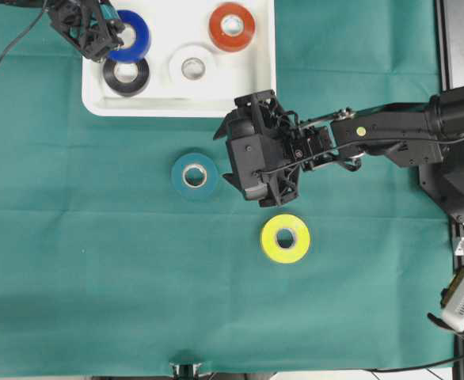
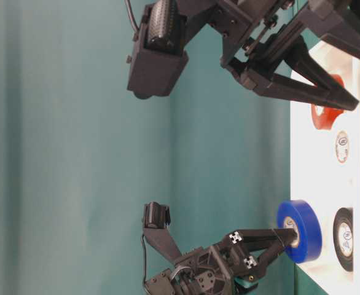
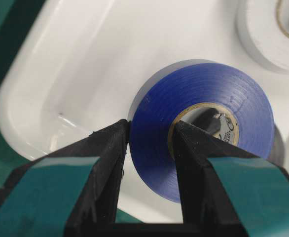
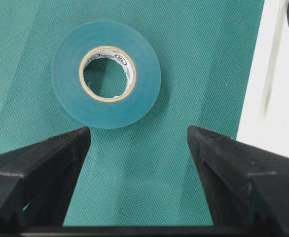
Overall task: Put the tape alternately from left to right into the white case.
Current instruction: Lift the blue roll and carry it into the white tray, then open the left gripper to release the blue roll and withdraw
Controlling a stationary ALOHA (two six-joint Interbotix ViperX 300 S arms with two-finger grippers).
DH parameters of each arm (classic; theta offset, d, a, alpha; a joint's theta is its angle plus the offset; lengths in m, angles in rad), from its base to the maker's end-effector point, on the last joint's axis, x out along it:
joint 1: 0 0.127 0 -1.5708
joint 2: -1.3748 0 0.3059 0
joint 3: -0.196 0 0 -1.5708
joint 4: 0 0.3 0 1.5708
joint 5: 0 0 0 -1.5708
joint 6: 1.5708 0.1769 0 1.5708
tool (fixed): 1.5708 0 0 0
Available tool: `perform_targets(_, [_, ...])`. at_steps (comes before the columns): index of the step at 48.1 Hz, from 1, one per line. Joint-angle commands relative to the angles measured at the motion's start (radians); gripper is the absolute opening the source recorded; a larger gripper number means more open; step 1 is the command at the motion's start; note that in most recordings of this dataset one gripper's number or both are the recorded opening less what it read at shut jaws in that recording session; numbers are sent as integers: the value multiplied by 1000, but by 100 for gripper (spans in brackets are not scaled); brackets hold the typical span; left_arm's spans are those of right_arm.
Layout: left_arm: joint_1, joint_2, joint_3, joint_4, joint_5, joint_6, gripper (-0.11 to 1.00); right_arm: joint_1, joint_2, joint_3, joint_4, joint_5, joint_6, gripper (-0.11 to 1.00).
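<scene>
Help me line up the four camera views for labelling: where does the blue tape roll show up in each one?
Overhead: blue tape roll at top left, inside the white case, pinched by the left gripper.
Table-level: lower right, over the case's edge, on the left gripper's tips.
Left wrist: centre, clamped through its core.
Right wrist: not in view; only the teal roll shows.
Shared landmark: the white case.

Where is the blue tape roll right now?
In the overhead view the blue tape roll is at the white case's left side, pinched through its core by the left gripper, just above the black roll.
</scene>
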Motion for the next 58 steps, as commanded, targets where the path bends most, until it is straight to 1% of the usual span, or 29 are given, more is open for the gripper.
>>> perform_targets(1, [9, -11, -26, 2, -9, 3, 27, 5, -29, -8, 3, -8, 2, 89])
perform_targets(11, [12, -12, -26, 0, -11, -5, 27, 5, -29, -8, 3, -8, 2, 89])
perform_targets(18, [12, -14, -18, 0, -11, 9, 28, 5, -29, -8, 3, -8, 2, 89])
perform_targets(20, [11, -15, -14, 0, -11, 11, 37, 5, -29, -8, 3, -8, 2, 89])
perform_targets(27, [12, -23, -3, 2, -9, 18, 79, 5, -29, -8, 3, -8, 2, 89])
perform_targets(31, [12, -29, 2, 2, -11, 18, 96, 5, -29, -8, 3, -8, 2, 89])
perform_targets(32, [12, -31, 2, 2, -11, 18, 98, 5, -28, -8, 3, -6, 2, 89])
perform_targets(34, [12, -35, 2, 2, -11, 18, 100, 5, -29, -8, 3, -8, 2, 89])
perform_targets(49, [-3, -48, 9, 2, -12, 18, 100, 6, -29, -6, 3, -3, 2, 89])
perform_targets(54, [-31, -51, 9, 2, -14, 18, 100, 12, -29, -5, 5, -3, 3, 89])
perform_targets(58, [-69, -67, 14, 0, -12, 18, 100, 23, -29, -3, 6, -3, 3, 89])
